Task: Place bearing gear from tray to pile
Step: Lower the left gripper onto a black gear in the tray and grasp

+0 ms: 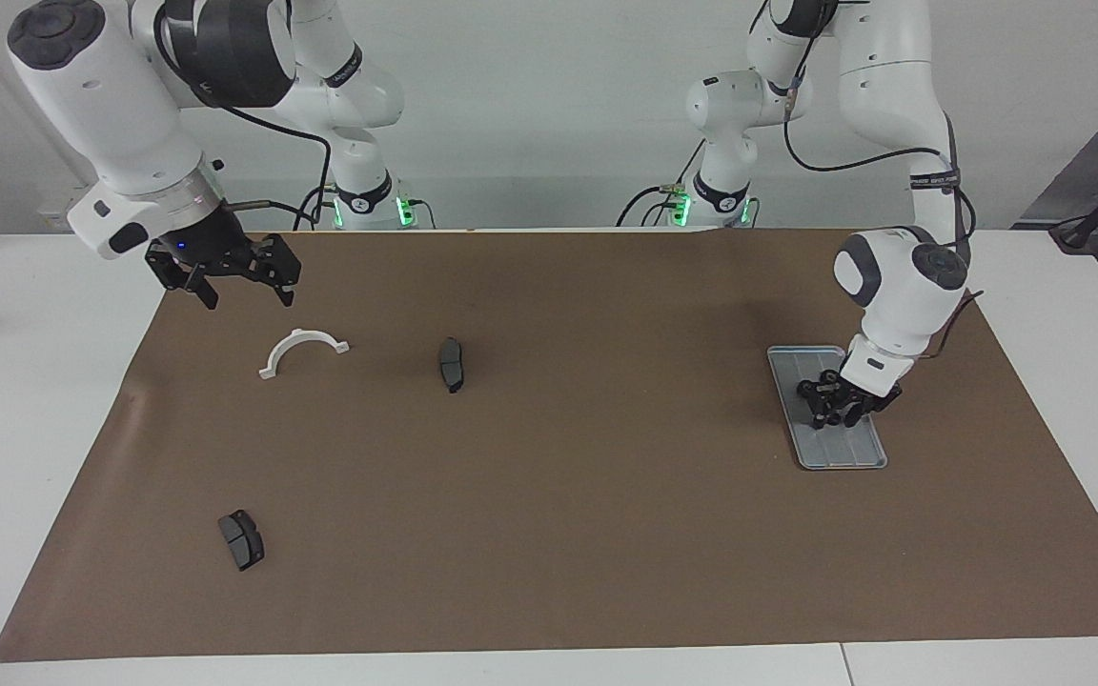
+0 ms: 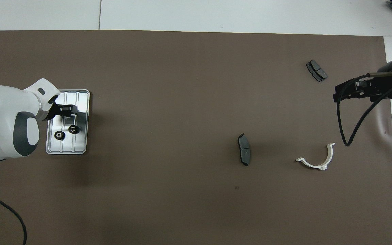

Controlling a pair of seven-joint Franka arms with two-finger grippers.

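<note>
Bearing gears, two, small and black: one [image 2: 74, 129] and another [image 2: 59, 135] lie side by side on the tray [image 2: 82, 102], in the half of it nearer the robots. In the facing view both show beside the left tool.

Tray: silver-grey, ridged, rimmed; rests flat on the brown mat [image 2: 168, 102] toward the left arm's end of the bench [image 2: 216, 13].

Left tool [image 1: 832, 408]: down over the tray, fingertips at or just above its floor, at about 12 o'clock from the nearer gear in the overhead view. Its fingers are half open and closing; cannot tell whether they touch a gear.

Right tool [image 1: 244, 291]: in the air over the mat's edge at the right arm's end, fingers spread wide, nothing between them. This arm waits.

Pile items, scattered well apart toward the right arm's end:
- white half-ring bracket [image 1: 302, 351], just under the right tool in the facing view, at about 5 o'clock from it;
- dark grey brake pad [image 1: 451, 364], beside the bracket toward the bench's middle;
- second brake pad [image 1: 241, 539], farthest from the robots.

Open mat lies between tray and pile.

Cut off: the right arm's upper links in the overhead view.
</note>
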